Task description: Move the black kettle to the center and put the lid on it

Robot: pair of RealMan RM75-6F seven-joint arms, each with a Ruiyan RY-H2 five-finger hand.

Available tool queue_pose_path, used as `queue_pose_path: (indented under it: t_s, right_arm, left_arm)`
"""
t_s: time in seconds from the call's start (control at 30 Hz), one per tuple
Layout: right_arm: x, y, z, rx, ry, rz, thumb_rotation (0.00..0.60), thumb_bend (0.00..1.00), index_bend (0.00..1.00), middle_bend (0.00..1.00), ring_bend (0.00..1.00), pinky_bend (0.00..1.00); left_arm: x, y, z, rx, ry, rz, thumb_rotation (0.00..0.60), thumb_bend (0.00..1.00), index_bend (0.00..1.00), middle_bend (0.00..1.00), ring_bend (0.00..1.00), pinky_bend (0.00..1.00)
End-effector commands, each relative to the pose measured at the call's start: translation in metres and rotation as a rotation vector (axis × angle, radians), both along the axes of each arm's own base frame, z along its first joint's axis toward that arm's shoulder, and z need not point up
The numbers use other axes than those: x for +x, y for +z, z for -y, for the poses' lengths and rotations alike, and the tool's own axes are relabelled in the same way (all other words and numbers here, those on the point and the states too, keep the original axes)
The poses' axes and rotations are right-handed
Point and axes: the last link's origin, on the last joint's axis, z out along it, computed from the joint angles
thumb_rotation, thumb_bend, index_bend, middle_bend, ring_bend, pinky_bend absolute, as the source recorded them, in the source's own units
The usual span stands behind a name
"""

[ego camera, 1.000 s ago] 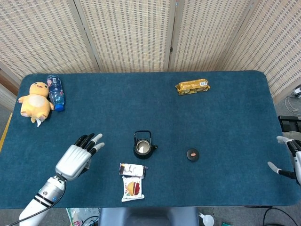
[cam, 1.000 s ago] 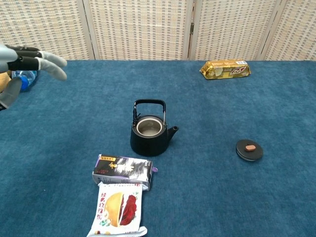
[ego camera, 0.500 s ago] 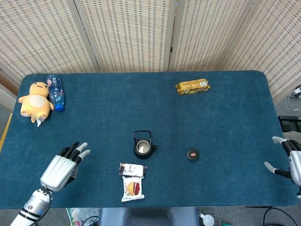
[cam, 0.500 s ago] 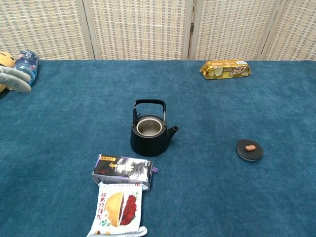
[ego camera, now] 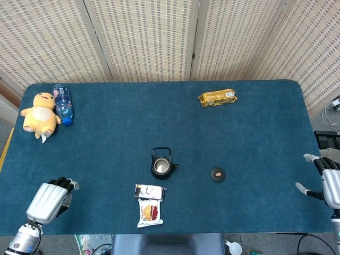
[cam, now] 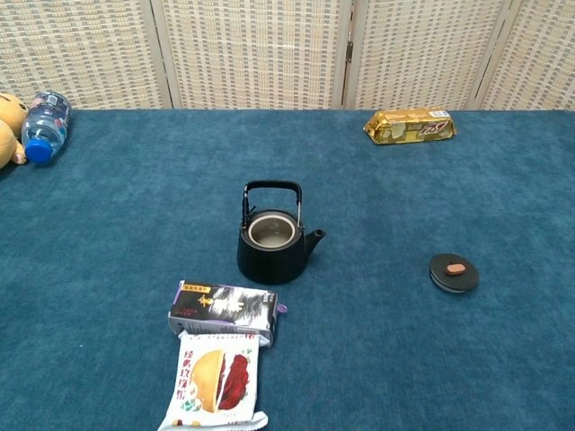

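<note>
- The left hand (ego camera: 49,195), silver-backed with dark fingers, sits at the near left corner of the blue felt table (ego camera: 255,133); its fingers curl under and nothing shows in them, so it reads as clenched on nothing
- The right hand (ego camera: 325,183) hangs off the right edge, fingers apart and holding nothing
- The small black cast-iron kettle (cam: 273,239) stands upright near the table's middle, handle raised, mouth uncovered; its round black lid with a reddish knob (cam: 454,272) lies flat well apart to its right
- Two snack packets (cam: 218,350) lie just in front of the kettle; a hand coming in low from the near edge could knock them into it
- The lid is low and flat, so I judge a pinch could slip off its knob
- Only the head view shows either hand; the chest view shows the steel strainer inside the kettle's mouth
</note>
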Motion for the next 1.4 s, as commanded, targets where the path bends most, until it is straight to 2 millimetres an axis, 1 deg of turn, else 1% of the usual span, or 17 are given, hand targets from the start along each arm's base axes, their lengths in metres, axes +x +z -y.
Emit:
queue_pose_path:
  t_s: [0.03,0.13,0.37,0.53,0.73,0.93,1.03,1.17,1.23,1.3,1.33,1.4]
  right_arm:
    - [0.0,-0.002,0.001,0.004,-0.002,-0.003,0.6,0.01,0.26,0.32,0.24,0.27]
    - [0.001,-0.003,0.002,0.011,-0.003,-0.009,0.6,0.01,0.26,0.32,0.24,0.27]
    - [0.003,-0.008,0.004,0.019,0.014,-0.019,0.6,0.01,0.27,0.32,0.24,0.27]
    - [0.005,-0.011,0.005,0.024,0.027,-0.028,0.6,0.01,0.28,0.32,0.24,0.27]
    - [0.007,-0.015,0.006,0.025,0.045,-0.035,0.6,0.01,0.28,0.33,0.24,0.27]
    - [0.012,-0.018,0.008,0.008,0.11,-0.029,0.6,0.01,0.32,0.36,0.27,0.28]
    - [0.013,-0.021,0.008,0.012,0.138,-0.029,0.6,0.01,0.34,0.38,0.29,0.36]
    - [0.016,-0.023,0.009,0.01,0.166,-0.032,0.6,0.01,0.37,0.41,0.32,0.53]
    - [0.018,-0.024,0.011,0.006,0.178,-0.039,0.6,0.01,0.38,0.44,0.36,0.6]
    - [0.019,-0.025,0.015,0.014,0.189,-0.057,0.6,0.01,0.39,0.52,0.43,0.68]
    - [0.02,-0.025,0.017,0.021,0.191,-0.065,0.6,0.01,0.39,0.55,0.46,0.7]
    - [0.025,-0.026,0.022,0.041,0.203,-0.089,0.6,0.01,0.39,0.64,0.55,0.75]
  left_arm:
    - [-0.006,0.006,0.002,0.028,0.01,0.033,0.6,0.62,0.44,0.48,0.37,0.53]
    - [-0.013,0.012,0.005,0.048,0.015,0.064,0.6,0.6,0.45,0.49,0.38,0.54]
    - [-0.033,0.023,0.007,0.127,0.046,0.11,0.6,0.58,0.47,0.52,0.39,0.55]
    - [-0.044,0.023,0.006,0.172,0.047,0.12,0.6,0.58,0.49,0.54,0.4,0.56]
    - [-0.051,0.022,0.004,0.183,0.057,0.129,0.6,0.57,0.5,0.55,0.41,0.57]
    - [-0.052,0.025,0.005,0.182,0.053,0.143,0.6,0.57,0.5,0.55,0.41,0.57]
    - [-0.053,0.026,0.005,0.181,0.058,0.149,0.6,0.57,0.51,0.55,0.41,0.57]
    - [-0.054,0.029,0.007,0.19,0.065,0.161,0.6,0.57,0.51,0.55,0.41,0.57]
    - [-0.054,0.03,0.008,0.194,0.064,0.165,0.6,0.57,0.51,0.55,0.41,0.57]
    - [-0.055,0.031,0.01,0.2,0.067,0.167,0.6,0.57,0.51,0.55,0.41,0.57]
    - [-0.055,0.032,0.01,0.202,0.068,0.167,0.6,0.57,0.51,0.55,0.41,0.57]
    - [-0.056,0.033,0.012,0.21,0.071,0.167,0.6,0.57,0.51,0.55,0.41,0.57]
